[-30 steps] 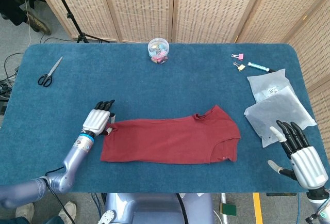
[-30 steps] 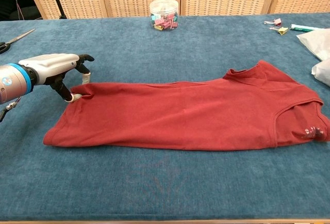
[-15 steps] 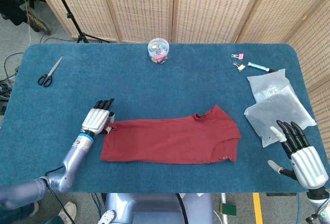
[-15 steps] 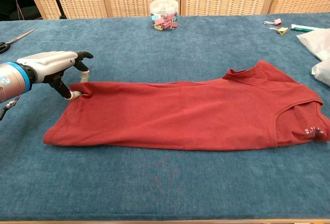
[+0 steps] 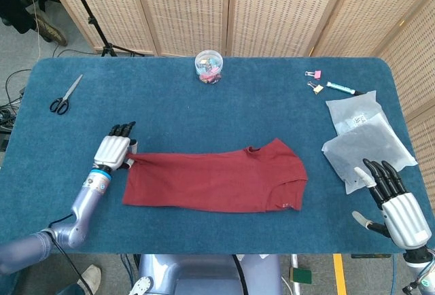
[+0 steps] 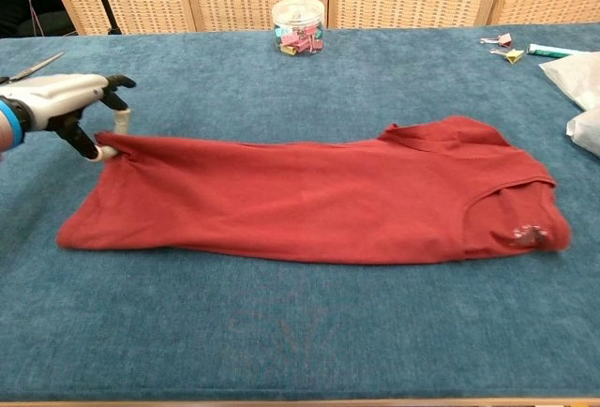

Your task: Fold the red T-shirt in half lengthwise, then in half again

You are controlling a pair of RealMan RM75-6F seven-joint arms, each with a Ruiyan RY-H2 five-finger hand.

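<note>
The red T-shirt (image 5: 214, 181) (image 6: 309, 199) lies folded lengthwise as a long strip across the near middle of the table, hem to the left, collar and sleeve to the right. My left hand (image 5: 113, 150) (image 6: 67, 109) pinches the far corner of the hem at the strip's left end. My right hand (image 5: 396, 201) hovers above the table's front right corner, fingers spread, holding nothing and well away from the shirt; the chest view does not show it.
A clear jar of coloured clips (image 5: 209, 65) (image 6: 298, 24) stands at the back centre. Scissors (image 5: 65, 96) lie at the far left. Two plastic bags (image 5: 363, 139) sit on the right, with binder clips (image 5: 314, 80) and a marker (image 5: 340, 88) behind them.
My left hand has pulled the hem corner to the left and a little away, dragging the whole shirt leftward. The right hand has stayed put.
</note>
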